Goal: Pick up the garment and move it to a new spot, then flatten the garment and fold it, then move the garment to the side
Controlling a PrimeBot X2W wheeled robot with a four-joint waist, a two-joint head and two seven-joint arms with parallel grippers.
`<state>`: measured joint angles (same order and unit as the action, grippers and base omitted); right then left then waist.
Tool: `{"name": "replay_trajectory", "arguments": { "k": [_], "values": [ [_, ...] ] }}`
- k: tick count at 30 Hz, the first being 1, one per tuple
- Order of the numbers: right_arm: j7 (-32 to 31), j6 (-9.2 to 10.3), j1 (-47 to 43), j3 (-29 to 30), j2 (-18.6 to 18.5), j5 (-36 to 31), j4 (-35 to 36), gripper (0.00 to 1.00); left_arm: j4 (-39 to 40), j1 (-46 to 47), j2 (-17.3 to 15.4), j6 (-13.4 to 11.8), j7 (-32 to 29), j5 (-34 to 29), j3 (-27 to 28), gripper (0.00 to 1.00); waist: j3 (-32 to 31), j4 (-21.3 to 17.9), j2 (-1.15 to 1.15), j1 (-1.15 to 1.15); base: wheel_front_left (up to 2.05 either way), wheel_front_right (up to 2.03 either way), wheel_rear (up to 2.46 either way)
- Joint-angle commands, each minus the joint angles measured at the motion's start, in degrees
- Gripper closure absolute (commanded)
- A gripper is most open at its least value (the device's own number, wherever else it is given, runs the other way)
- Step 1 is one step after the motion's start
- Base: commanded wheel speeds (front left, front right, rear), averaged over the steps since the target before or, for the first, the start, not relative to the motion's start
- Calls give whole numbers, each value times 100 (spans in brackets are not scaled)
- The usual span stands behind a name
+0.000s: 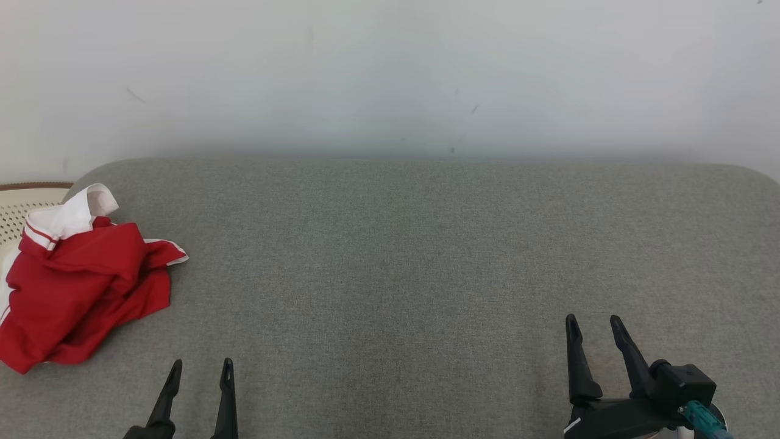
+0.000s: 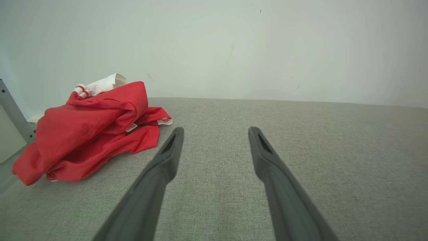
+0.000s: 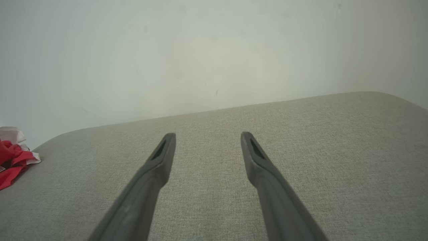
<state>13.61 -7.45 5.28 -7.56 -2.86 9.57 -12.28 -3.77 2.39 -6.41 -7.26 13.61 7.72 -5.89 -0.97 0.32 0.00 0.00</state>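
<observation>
The garment (image 1: 79,277) is a red shirt with a white collar, lying crumpled at the far left of the grey padded surface (image 1: 396,256). In the left wrist view the garment (image 2: 90,130) sits left of and beyond the fingertips; in the right wrist view a red edge of the garment (image 3: 13,160) shows at far left. My left gripper (image 1: 202,364) stands open at the lower left, to the right of and nearer than the shirt, holding nothing; its own view shows the left gripper (image 2: 215,129) over bare fabric. My right gripper (image 1: 592,320) is open at the lower right, far from the shirt; the right gripper (image 3: 208,135) is empty.
A cream perforated basket (image 1: 24,207) with a brown rim stands behind the shirt at the left edge. A pale wall (image 1: 390,73) rises behind the surface. A grey metal frame part (image 2: 13,113) shows at the left of the left wrist view.
</observation>
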Motion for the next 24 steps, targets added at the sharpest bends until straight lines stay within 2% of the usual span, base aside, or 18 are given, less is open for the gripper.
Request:
{"name": "replay_trajectory", "arguments": {
  "k": [1,8,24],
  "values": [
    [38,-6,-13,-32,-4,-128,27,0,38,-54,-33,-40,41,-144,-11,0,2,1,0,0,0,0,0],
    [118,-6,-15,-60,-4,-351,55,0,101,-94,-30,-76,118,-353,-7,0,0,-1,0,0,0,0,0],
    [169,-6,-42,-54,-4,-24,12,0,103,-118,131,286,166,-83,307,0,10,-11,0,0,0,0,0]
  ]
}}
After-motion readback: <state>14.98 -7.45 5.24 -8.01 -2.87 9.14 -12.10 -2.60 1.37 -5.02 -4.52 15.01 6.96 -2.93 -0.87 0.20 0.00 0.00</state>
